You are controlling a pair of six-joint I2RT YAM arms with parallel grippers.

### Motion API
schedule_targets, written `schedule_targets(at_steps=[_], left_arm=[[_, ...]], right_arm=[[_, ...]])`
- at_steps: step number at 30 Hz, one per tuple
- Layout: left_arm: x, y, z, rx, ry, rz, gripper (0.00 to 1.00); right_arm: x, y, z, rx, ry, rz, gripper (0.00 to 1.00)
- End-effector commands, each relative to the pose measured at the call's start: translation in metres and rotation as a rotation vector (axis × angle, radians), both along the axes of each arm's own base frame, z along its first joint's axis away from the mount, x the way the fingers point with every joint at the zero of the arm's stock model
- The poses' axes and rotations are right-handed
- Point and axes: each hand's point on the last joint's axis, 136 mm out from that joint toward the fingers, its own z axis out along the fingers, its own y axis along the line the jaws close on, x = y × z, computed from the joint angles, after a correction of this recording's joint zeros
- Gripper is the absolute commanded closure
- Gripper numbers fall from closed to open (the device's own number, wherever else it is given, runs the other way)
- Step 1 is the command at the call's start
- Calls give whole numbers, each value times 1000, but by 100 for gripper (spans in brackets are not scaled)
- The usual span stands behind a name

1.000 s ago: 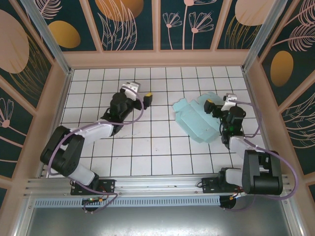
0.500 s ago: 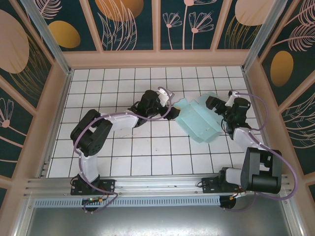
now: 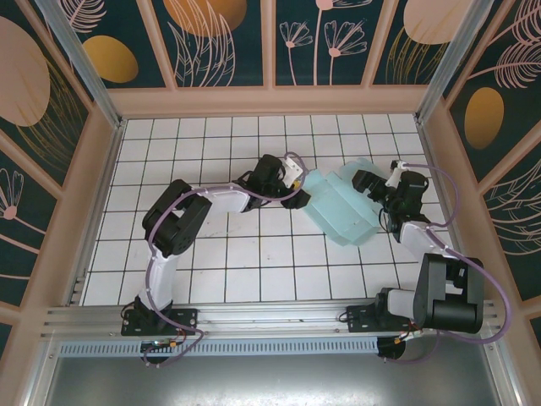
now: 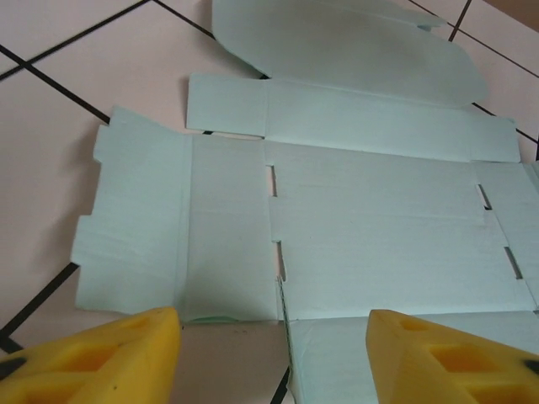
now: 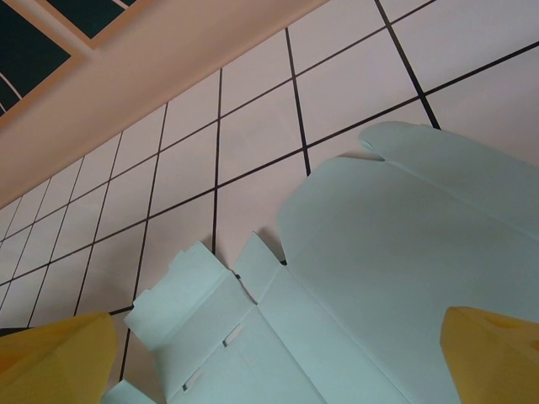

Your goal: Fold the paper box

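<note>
We look down on a white tiled table (image 3: 211,254) ringed by dark patterned walls (image 3: 220,42). The left arm (image 3: 182,211) bends across the tiles toward the middle, while the right arm (image 3: 427,254) rises along the right side. Between their ends, right of centre, lies the paper box (image 3: 342,207), a pale mint cut-out spread flat and unfolded on the table, flaps out. The left gripper (image 3: 297,188) sits at the sheet's left edge. From its wrist we see the jaws released, the yellow fingertips (image 4: 126,345) parted with the card's near edge between them, grasping nothing. The right gripper (image 3: 365,182) is at the sheet's far right corner, jaws wide and empty, its yellow pads (image 5: 497,345) either side of the card. Small slots (image 4: 273,181) mark the edges of the middle panel.
</note>
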Motion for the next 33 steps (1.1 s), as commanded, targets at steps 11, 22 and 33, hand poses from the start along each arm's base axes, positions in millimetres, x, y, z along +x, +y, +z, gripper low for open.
schedule_targets(at_steps=[11,22,33], left_arm=[[-9,-19,-9,-48,68,-79,95],[20,22,17,-100,-41,261,100],[42,131,27,-167,-31,935,100]], right_arm=[[-4,-3,-2,14,16,-9,1],[8,30,15,-11,-15,96,1],[24,85,33,-37,-43,216,1]])
